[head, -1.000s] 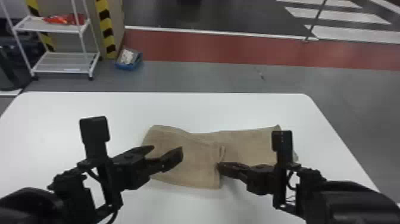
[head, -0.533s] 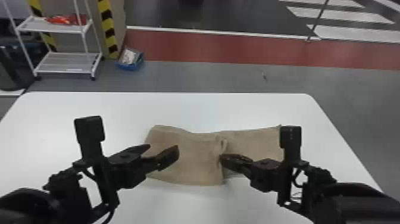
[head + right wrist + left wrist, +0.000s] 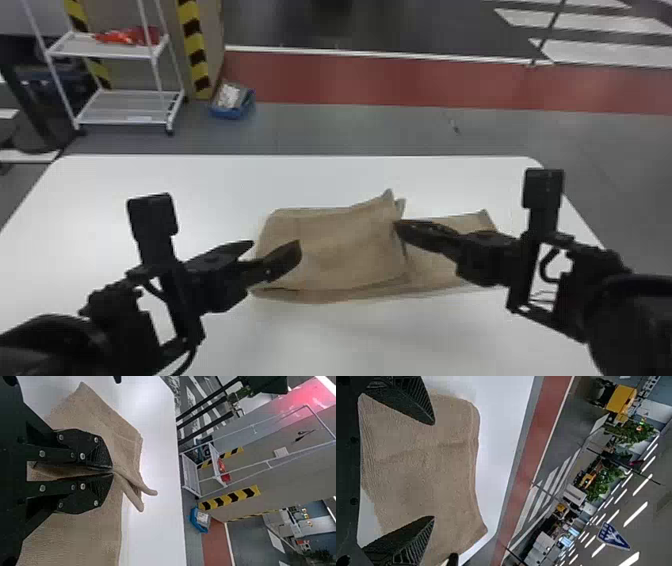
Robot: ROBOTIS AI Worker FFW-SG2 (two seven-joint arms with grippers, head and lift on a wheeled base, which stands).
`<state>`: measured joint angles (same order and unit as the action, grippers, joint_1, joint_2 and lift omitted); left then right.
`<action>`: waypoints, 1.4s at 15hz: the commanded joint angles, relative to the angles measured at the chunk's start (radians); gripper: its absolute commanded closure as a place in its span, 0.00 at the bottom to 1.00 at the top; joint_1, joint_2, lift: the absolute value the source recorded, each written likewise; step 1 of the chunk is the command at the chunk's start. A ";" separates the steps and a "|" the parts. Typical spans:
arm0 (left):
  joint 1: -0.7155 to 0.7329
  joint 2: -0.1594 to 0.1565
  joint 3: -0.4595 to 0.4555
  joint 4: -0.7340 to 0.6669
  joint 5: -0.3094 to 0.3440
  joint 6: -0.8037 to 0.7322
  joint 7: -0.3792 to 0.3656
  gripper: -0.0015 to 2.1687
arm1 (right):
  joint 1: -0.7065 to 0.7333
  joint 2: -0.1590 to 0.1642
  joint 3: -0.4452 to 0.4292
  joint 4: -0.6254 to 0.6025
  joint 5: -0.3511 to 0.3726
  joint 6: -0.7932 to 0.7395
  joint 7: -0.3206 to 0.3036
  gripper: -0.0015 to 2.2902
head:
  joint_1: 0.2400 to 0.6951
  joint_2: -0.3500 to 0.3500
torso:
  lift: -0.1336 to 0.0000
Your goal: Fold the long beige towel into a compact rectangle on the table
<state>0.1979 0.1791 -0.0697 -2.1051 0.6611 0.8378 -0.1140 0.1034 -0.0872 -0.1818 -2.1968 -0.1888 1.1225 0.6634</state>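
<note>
On the smooth white table (image 3: 175, 185), the long beige cloth towel (image 3: 335, 250) lies partly folded over itself; the black right gripper (image 3: 397, 227) clamps its raised edge, while the black left gripper (image 3: 275, 247) hovers above, fingers apart.

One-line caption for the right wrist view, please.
Right end effector pinching a fold of the beige towel above the white table.

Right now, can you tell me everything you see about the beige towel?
The towel is soft-looking, beige, ribbed cloth, creased and partly folded. It lies on the white table, its left part layered, its right part flatter. The right claw pinches the upper layer's edge, which pokes up in a peak. The left claw is open over the left part.
</note>
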 commanded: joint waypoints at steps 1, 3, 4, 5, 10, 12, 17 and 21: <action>0.000 -0.003 0.001 0.010 -0.003 -0.007 0.001 0.02 | -0.106 -0.017 -0.068 0.005 -0.054 0.135 0.005 0.44 | 1.00 0.35 | 0.07; 0.000 -0.003 0.004 0.017 -0.005 -0.007 0.002 0.02 | -0.137 -0.025 -0.074 0.003 -0.060 0.187 0.005 0.44 | 1.00 0.33 | 0.07; 0.000 -0.001 0.005 0.017 -0.005 -0.007 0.004 0.02 | -0.140 -0.032 -0.082 -0.005 -0.072 0.218 0.007 0.44 | 1.00 0.32 | 0.07; 0.000 -0.001 0.007 0.017 -0.005 -0.007 0.004 0.02 | -0.139 -0.040 -0.107 -0.018 -0.097 0.224 0.005 0.44 | 1.00 0.32 | 0.07; -0.006 -0.001 -0.004 0.017 -0.012 -0.007 0.014 0.02 | -0.128 -0.092 -0.262 -0.038 -0.215 0.261 0.007 0.44 | 1.00 0.28 | 0.07; -0.009 -0.001 -0.009 0.017 -0.017 -0.007 0.019 0.02 | -0.120 -0.115 -0.343 -0.038 -0.268 0.273 0.008 0.44 | 1.00 0.25 | 0.07; -0.009 0.000 -0.022 0.014 -0.020 -0.007 0.022 0.02 | -0.108 -0.183 -0.469 0.121 -0.276 0.230 0.096 0.44 | 1.00 0.09 | 0.07; -0.009 0.000 -0.059 0.011 -0.041 -0.007 0.043 0.02 | -0.114 -0.207 -0.455 0.213 -0.305 0.132 0.143 0.44 | 1.00 0.01 | 0.07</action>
<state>0.1886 0.1794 -0.1155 -2.0937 0.6268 0.8308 -0.0743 -0.0153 -0.2984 -0.6395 -1.9859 -0.4825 1.2657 0.8057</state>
